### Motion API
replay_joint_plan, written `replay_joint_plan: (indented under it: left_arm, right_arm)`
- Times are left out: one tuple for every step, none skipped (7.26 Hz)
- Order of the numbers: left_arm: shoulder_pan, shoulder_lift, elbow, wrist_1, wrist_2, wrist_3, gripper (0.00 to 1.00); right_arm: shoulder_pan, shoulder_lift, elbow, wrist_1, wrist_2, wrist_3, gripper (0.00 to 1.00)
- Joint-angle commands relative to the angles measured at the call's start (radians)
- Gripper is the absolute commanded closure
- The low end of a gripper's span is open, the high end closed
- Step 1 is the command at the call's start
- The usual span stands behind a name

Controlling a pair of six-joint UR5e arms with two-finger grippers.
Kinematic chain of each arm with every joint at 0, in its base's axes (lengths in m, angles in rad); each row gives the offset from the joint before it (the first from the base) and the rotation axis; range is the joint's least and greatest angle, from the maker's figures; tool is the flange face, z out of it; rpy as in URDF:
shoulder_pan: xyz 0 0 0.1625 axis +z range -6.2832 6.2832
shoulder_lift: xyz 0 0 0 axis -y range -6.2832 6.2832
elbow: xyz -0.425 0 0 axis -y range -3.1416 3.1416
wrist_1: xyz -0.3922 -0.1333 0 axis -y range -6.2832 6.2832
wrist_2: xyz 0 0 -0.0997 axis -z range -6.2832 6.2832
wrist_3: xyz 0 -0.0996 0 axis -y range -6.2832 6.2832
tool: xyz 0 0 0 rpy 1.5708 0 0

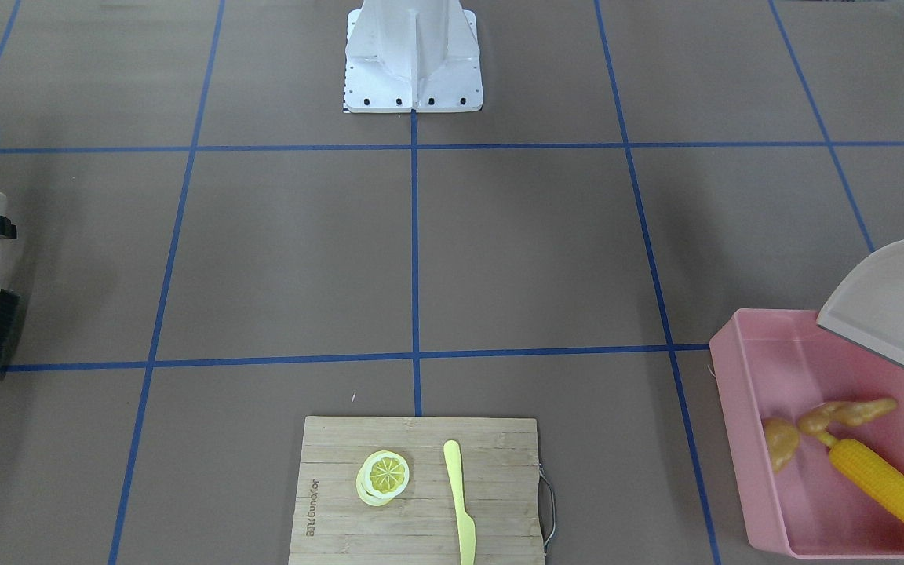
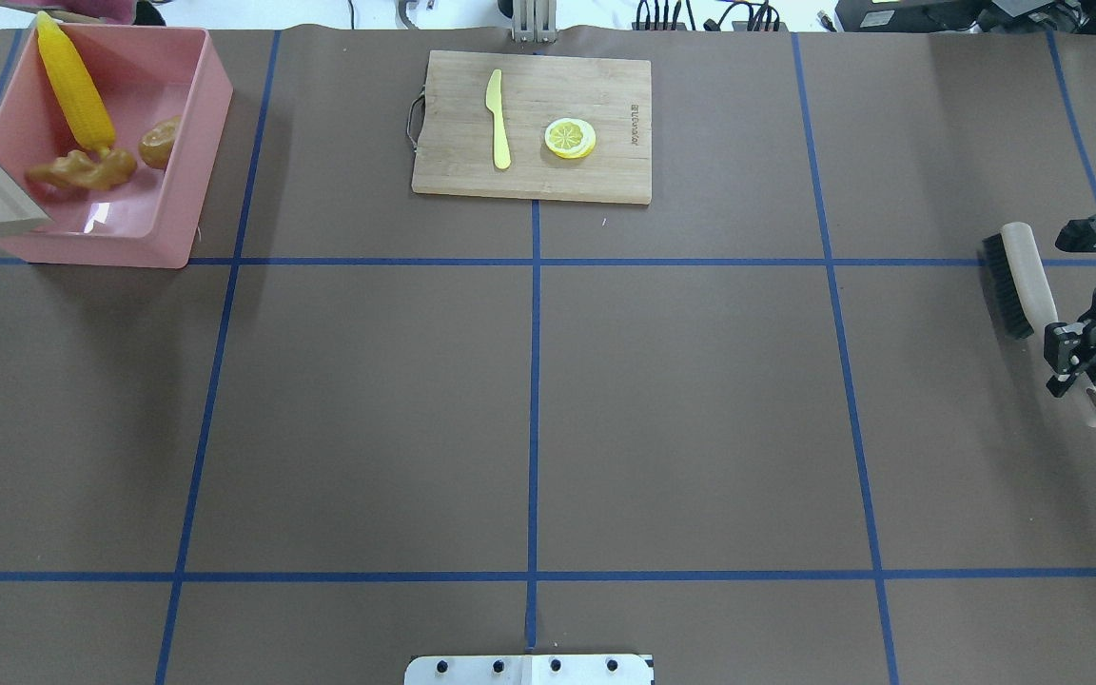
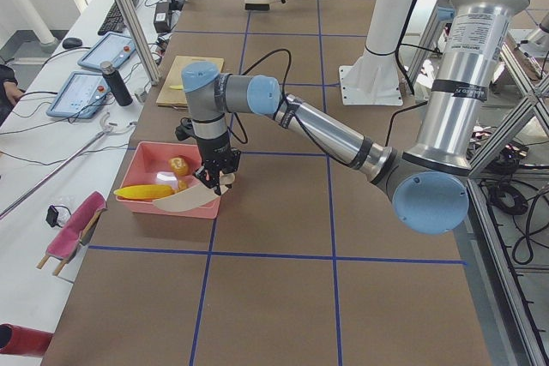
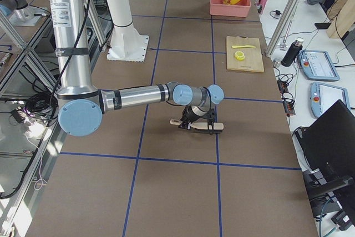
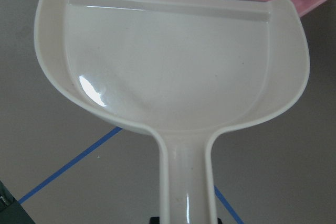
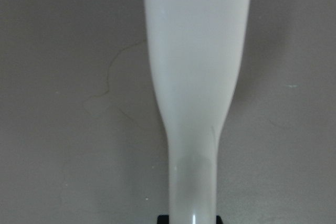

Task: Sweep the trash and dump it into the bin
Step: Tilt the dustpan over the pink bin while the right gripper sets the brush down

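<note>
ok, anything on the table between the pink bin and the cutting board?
Nothing: in the overhead view that stretch from pink bin to cutting board is bare brown table, crossed only by one blue tape line.

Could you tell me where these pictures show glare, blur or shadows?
Left wrist-mounted view: a bright glare patch sits inside the glossy dustpan, low on the view's left. Right wrist-mounted view: the brush fills the middle and looks soft, out of focus. Overhead exterior view: a faint, soft-edged shadow lies on the table on the robot's side of the bin.
</note>
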State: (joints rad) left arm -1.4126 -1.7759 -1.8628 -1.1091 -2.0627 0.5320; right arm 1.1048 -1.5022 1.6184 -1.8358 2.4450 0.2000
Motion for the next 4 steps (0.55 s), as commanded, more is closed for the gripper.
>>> replay_joint_plan:
  left_arm:
    - [-0.002, 0.007, -0.025, 0.011, 0.006, 0.022, 1.00]
    - [-0.015, 0.009, -0.045, 0.014, 0.000, 0.038, 1.00]
    - [-0.064, 0.009, -0.065, 0.018, -0.016, 0.058, 1.00]
    - [-0.116, 0.007, -0.065, 0.018, -0.096, 0.059, 1.00]
  right_arm:
    - [0.000, 0.000, 0.000, 0.003, 0.000, -0.002, 0.00]
    - [0.000, 0.002, 0.001, 0.003, -0.001, -0.002, 0.00]
    - [0.000, 0.002, 0.008, 0.003, -0.001, -0.002, 0.00]
    - [0.026, 0.003, 0.012, 0.006, -0.006, -0.016, 0.00]
